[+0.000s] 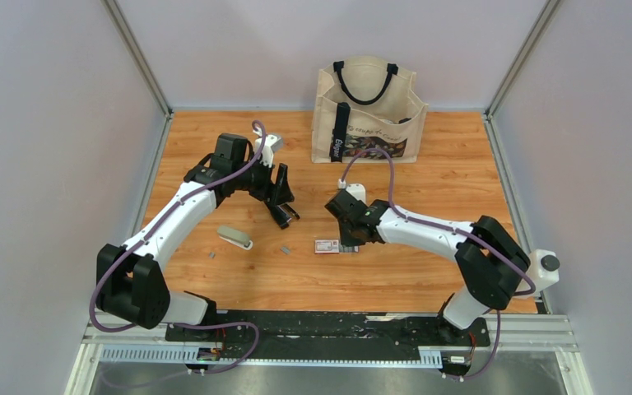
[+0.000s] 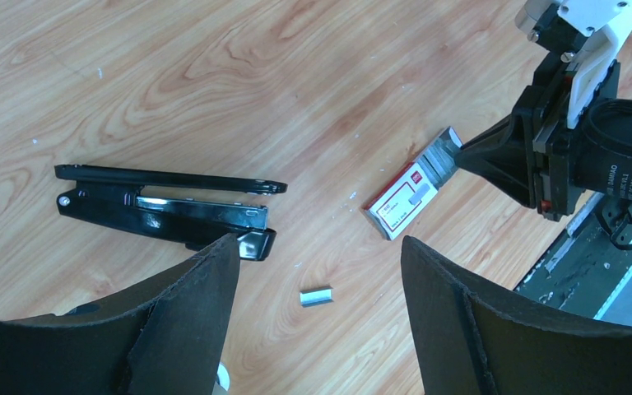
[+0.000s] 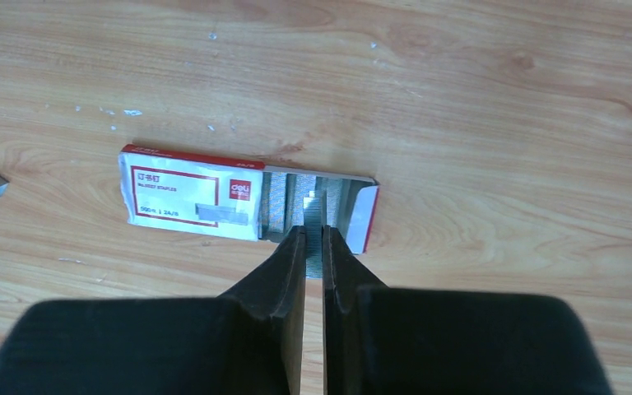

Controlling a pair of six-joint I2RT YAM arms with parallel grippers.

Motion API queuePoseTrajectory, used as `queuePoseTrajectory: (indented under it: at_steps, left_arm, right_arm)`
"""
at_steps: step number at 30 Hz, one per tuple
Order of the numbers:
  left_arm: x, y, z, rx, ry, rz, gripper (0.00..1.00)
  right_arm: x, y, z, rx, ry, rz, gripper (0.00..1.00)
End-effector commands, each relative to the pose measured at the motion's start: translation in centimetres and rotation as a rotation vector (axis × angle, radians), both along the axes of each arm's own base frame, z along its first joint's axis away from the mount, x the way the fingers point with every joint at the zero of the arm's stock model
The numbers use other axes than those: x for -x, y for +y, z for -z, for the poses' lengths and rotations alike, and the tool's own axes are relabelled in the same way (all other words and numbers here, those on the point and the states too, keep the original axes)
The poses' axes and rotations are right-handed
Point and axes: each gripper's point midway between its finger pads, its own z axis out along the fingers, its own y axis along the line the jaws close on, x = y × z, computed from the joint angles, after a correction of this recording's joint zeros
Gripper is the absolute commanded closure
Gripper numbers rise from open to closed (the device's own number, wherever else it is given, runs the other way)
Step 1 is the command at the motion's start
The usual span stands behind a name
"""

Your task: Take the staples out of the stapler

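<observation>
Top external view: my left tool (image 1: 285, 216) hangs high over the middle of the bench (image 1: 428, 271). My right tool (image 1: 341, 243) is down at the open end of the small red-and-white box (image 1: 326, 245). Two short strips of staples (image 1: 285, 249) lie on the wood left of the box, and I judge they are already out of the stapler.

Left wrist view: my left fingers (image 2: 197, 313) stand wide apart and hold nothing. The black stapler (image 2: 164, 202) lies just beyond the left one, its top arm swung up off the magazine so the channel can be reached. One loose strip (image 2: 315, 296) lies between stapler and box. I judge the wide stance is there to take or steady the stapler.

Right wrist view: my right tool is narrowed almost shut and pinches a thin grey strip (image 3: 313, 247) edge-on between its tips. It is over the box's pulled-out tray (image 3: 366, 210), where more staples lie. The strip runs across the tray, so it could settle beside the others. I cannot tell whether it touches the tray.
</observation>
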Motion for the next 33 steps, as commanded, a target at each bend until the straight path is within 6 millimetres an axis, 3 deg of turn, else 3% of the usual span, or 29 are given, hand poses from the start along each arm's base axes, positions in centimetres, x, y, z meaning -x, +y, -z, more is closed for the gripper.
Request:
queuePoseTrajectory:
  at_steps: [1,9,18,27,33]
  left_arm:
    - [-0.1,-0.1,-0.6,0.026,-0.02,0.003,0.2]
    - [0.0,-0.2,-0.8,0.028,-0.021,0.005,0.2]
    - [0.1,-0.2,-1.1,0.031,-0.028,0.011,0.2]
    - [0.1,-0.3,-1.0,0.032,-0.021,0.014,0.2]
    - [0.0,-0.2,-1.1,0.03,-0.023,0.012,0.2]
  right_arm:
    - [-1.9,-1.5,-2.8,0.024,-0.095,0.036,0.92]
    - [-4.5,-7.6,-2.7,0.186,-0.151,0.136,0.92]
    - [-6.3,-10.3,0.0,0.474,-0.138,0.156,0.94]
    - [-6.9,-9.9,1.0,0.617,-0.167,0.137,0.95]
    - [-6.1,-8.6,2.2,0.613,-0.153,0.095,0.82]
